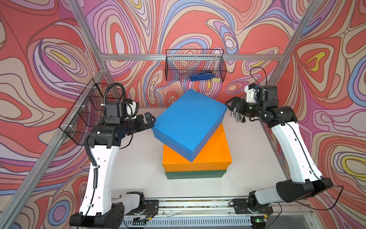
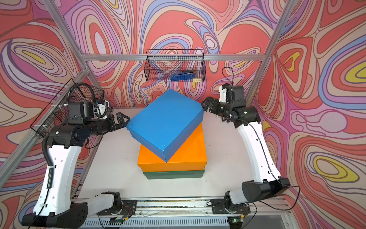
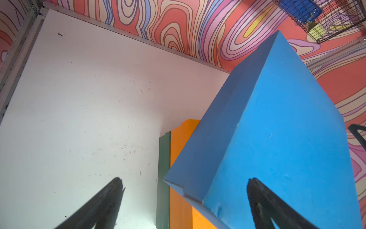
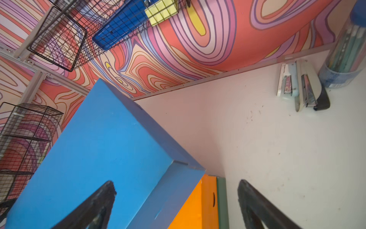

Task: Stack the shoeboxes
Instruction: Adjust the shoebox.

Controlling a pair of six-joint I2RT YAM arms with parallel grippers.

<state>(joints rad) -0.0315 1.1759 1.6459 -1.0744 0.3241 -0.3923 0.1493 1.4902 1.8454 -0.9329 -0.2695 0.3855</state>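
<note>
A plain blue lidded cardboard shoebox (image 1: 188,123) lies skewed atop an orange cardboard shoebox (image 1: 214,156), itself square on a dark green cardboard shoebox (image 1: 196,175) mid white counter (image 1: 138,168). Left fingers (image 1: 148,116) and right fingers (image 1: 233,103) stand apart, straddling opposite blue corners.

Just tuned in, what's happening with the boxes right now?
The green shoebox sits at the bottom, the orange shoebox on it, and the blue shoebox on top, turned askew with corners overhanging. The left tool and the right tool are both open at opposite corners of the blue one, gripping nothing. Whether they touch it is unclear.
</note>
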